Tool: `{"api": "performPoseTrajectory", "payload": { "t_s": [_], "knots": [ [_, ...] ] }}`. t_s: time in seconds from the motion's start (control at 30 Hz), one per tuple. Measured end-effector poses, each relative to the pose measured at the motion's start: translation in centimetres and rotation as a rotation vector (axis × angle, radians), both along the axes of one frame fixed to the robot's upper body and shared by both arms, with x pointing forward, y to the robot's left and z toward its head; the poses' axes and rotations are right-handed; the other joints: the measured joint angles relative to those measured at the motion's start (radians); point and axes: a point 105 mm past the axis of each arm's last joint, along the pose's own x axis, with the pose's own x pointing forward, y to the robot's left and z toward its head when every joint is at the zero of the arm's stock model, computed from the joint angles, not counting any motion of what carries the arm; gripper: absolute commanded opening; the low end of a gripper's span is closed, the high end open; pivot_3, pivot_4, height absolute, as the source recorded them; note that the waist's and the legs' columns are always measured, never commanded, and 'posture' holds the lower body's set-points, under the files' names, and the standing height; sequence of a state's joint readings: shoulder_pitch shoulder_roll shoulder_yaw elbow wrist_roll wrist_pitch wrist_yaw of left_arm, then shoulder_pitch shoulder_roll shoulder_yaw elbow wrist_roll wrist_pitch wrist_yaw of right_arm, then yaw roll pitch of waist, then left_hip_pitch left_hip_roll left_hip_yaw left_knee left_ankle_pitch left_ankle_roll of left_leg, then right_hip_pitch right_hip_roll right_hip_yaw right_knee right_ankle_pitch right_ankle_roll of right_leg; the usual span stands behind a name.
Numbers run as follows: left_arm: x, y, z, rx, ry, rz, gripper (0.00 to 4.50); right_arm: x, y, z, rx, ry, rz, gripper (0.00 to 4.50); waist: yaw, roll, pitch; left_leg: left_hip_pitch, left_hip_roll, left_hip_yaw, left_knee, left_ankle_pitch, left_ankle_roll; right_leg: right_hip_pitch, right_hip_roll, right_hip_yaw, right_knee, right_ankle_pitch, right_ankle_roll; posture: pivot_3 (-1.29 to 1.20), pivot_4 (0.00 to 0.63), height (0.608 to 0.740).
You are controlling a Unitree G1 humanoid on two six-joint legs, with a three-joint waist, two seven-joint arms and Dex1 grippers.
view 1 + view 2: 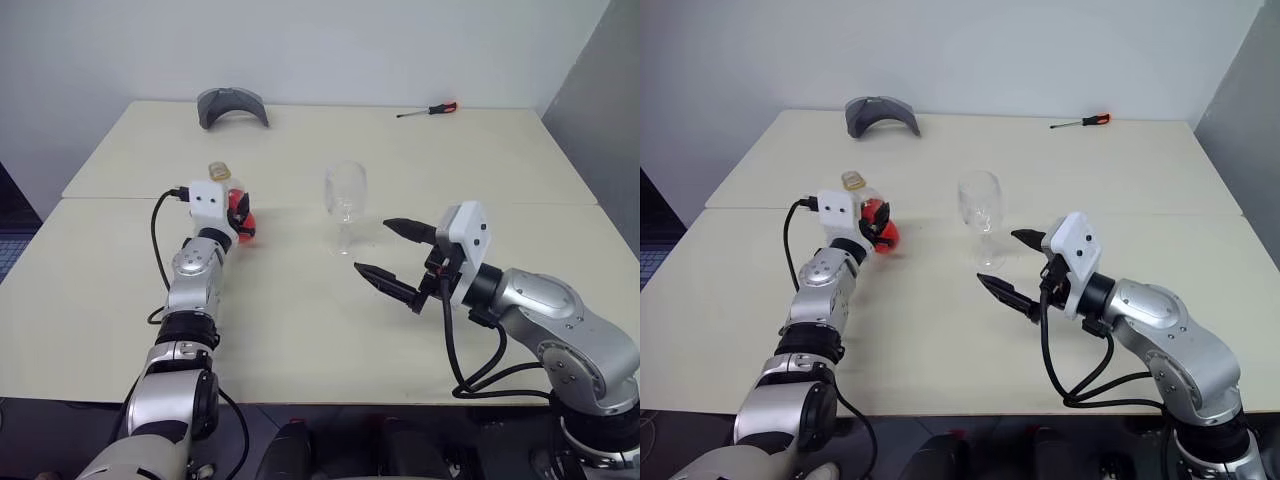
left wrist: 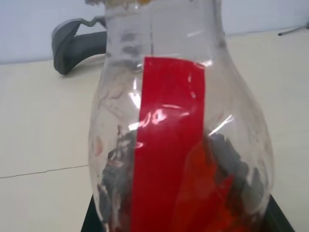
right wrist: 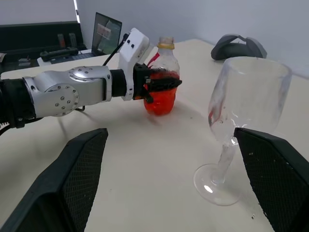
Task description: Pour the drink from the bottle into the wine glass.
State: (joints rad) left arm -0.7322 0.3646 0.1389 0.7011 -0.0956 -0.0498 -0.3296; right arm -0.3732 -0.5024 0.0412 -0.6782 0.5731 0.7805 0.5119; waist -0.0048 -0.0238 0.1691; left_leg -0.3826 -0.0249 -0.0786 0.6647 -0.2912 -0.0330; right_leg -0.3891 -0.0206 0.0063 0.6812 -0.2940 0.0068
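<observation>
Left gripper (image 3: 161,87) clamped on the bottle (image 3: 163,79); right gripper (image 1: 395,258) gapes at the wine glass's (image 1: 345,203) 4 o'clock. Left wrist view catches red tape (image 2: 166,140).

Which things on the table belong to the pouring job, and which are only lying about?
For the job:
- small clear plastic bottle holding red drink, gripped by the left pincer
- clear stemmed wine glass, empty

Lying about:
- grey curved plastic piece
- red-handled screwdriver
</observation>
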Motion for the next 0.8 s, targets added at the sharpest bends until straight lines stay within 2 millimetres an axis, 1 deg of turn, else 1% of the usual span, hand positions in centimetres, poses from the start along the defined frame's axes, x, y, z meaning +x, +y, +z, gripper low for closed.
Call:
{"api": "performPoseTrajectory", "payload": {
  "t_s": [0.07,0.13,0.23,0.3,0.33,0.4,0.5,0.57,0.6,0.67,0.8],
  "knots": [
    [0.3,-1.2,1.4,0.041,-0.009,-0.073,1.25,0.5,0.0,0.5,0.006,-0.012,-0.012,4.50,0.000,-0.002,0.001,0.000,0.000,-0.001,0.000,0.000,0.000,0.000,0.000,-0.001,0.000,0.000,0.000,0.00,0.150,0.740],
    [0.6,-2.8,3.8,0.110,-0.039,-0.185,1.24,1.3,0.1,1.4,0.033,-0.017,-0.026,4.50,-0.001,-0.004,0.002,-0.001,0.000,-0.001,0.000,0.000,0.000,-0.001,0.000,-0.001,0.000,0.000,0.000,0.00,0.150,0.740],
    [0.6,-4.4,6.9,0.197,-0.102,-0.295,1.24,2.0,0.2,2.5,0.061,-0.035,-0.034,4.50,-0.002,-0.004,0.002,-0.001,0.000,0.000,-0.001,0.000,0.000,-0.001,0.000,0.000,0.000,0.000,0.000,0.00,0.150,0.740],
    [0.4,-5.3,8.1,0.241,-0.137,-0.354,1.24,2.3,0.3,2.8,0.071,-0.040,-0.036,4.50,-0.003,-0.004,0.002,-0.001,0.000,0.001,-0.001,0.000,0.000,-0.001,0.000,0.001,-0.001,0.000,0.000,0.00,0.150,0.740],
    [0.3,-5.8,8.5,0.269,-0.148,-0.390,1.24,2.5,0.4,2.9,0.077,-0.037,-0.038,4.50,-0.003,-0.004,0.002,-0.001,0.000,0.001,-0.001,0.000,0.000,-0.001,0.000,0.001,-0.001,0.000,0.000,0.00,0.150,0.740],
    [0.3,-6.4,8.5,0.317,-0.149,-0.440,1.24,2.9,0.4,2.8,0.080,-0.031,-0.044,4.50,-0.004,-0.004,0.002,-0.002,0.000,0.002,-0.001,0.000,0.000,-0.002,0.000,0.002,-0.001,0.000,0.000,0.00,0.150,0.740],
    [0.4,-6.7,8.4,0.363,-0.129,-0.486,1.24,3.7,0.6,2.9,0.076,-0.042,-0.053,4.50,-0.007,-0.004,0.002,-0.008,-0.001,0.003,0.001,0.000,0.000,-0.009,0.000,0.003,0.002,0.000,0.000,0.00,0.150,0.740],
    [0.4,-6.7,9.2,0.399,-0.149,-0.509,1.24,4.2,0.6,3.1,0.084,-0.049,-0.064,4.50,-0.014,-0.004,0.002,-0.016,-0.001,0.003,0.004,0.001,0.000,-0.019,0.000,0.003,0.008,0.000,0.000,0.00,0.150,0.740],
    [0.3,-6.8,9.5,0.428,-0.163,-0.520,1.24,4.6,0.5,3.0,0.088,-0.042,-0.073,4.50,-0.016,-0.004,0.002,-0.018,-0.001,0.003,0.006,0.001,0.000,-0.021,0.000,0.003,0.010,0.000,-0.001,0.00,0.150,0.740],
    [0.3,-6.8,10.2,0.488,-0.191,-0.537,1.24,5.3,0.6,3.0,0.089,-0.042,-0.089,4.50,-0.021,-0.004,0.002,-0.018,-0.001,0.004,0.007,0.001,0.000,-0.021,0.000,0.004,0.011,0.000,-0.001,0.00,0.150,0.740],
    [0.2,-7.2,11.0,0.569,-0.240,-0.559,1.24,5.9,0.9,3.4,0.108,-0.053,-0.091,4.50,-0.024,-0.004,0.003,-0.018,-0.002,0.005,0.012,0.000,0.000,-0.021,0.000,0.005,0.014,0.000,0.000,0.00,0.150,0.740]
  ]
}}
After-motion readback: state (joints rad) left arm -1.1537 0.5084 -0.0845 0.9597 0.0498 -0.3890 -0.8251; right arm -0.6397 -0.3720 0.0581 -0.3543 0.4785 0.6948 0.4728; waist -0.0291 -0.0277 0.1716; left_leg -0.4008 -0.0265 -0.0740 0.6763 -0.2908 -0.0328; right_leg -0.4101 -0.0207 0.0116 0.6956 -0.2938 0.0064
